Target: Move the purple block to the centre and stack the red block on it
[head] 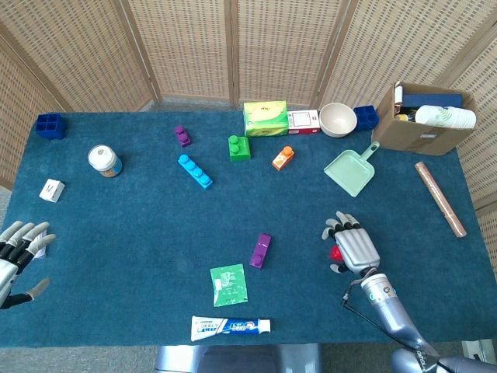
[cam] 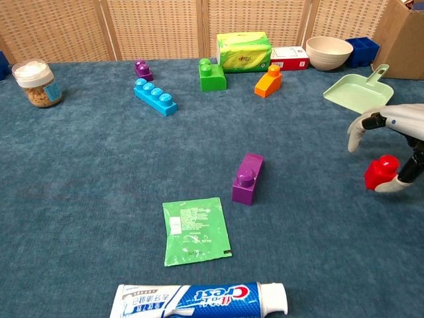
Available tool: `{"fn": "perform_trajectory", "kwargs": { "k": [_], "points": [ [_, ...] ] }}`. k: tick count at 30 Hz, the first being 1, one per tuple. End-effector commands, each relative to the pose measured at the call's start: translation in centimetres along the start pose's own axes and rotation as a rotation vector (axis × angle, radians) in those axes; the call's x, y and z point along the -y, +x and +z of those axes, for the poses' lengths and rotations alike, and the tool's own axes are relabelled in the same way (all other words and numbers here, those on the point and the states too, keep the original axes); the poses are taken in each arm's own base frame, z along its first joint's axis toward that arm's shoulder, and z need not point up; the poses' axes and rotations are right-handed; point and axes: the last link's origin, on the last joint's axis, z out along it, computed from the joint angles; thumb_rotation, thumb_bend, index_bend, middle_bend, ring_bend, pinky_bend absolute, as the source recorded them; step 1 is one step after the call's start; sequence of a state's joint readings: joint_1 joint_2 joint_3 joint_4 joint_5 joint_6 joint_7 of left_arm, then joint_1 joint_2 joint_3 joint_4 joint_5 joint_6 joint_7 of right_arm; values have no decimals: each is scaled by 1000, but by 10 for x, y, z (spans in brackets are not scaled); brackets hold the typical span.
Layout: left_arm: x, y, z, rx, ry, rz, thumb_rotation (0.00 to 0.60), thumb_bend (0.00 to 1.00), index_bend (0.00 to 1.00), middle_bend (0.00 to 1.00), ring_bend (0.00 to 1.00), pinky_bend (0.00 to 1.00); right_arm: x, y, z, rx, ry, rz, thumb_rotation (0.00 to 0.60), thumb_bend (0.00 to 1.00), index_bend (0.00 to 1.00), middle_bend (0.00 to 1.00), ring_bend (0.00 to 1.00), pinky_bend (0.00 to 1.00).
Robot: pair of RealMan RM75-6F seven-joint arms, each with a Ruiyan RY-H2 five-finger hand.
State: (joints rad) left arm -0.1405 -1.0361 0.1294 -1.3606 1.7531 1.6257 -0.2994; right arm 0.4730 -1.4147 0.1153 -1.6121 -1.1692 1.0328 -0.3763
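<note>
At the head view's lower right, the right hand [head: 353,247] is arching over the red block [head: 335,252], fingers spread, thumb touching it, not gripping.

A matt, napped blue cloth [cam: 99,172] covers the table. Under the fingers of the right hand [head: 353,247], whose shell is smooth silvery metal or plastic, sits a glossy red plastic block [cam: 381,171]. The purple block [cam: 247,177] is smooth plastic; the green sachet [cam: 195,230] is shiny foil. Behind stands a woven cane screen [head: 279,47].
</note>
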Motion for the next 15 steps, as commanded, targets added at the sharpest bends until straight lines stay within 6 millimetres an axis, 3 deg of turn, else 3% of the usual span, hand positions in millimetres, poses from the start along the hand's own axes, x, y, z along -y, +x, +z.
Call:
{"fn": "perform_trajectory", "kwargs": {
  "k": [1, 15],
  "points": [
    [0, -1, 1, 2, -1, -1, 600, 341, 147, 50, 0, 0, 0, 0, 2, 0, -3, -2, 600, 62, 376, 212, 9, 136],
    [1, -5, 3, 12, 1, -7, 600, 342, 147, 45, 0, 0, -2, 1, 8, -1, -15, -14, 600, 62, 439, 220, 28, 149]
  ]
}}
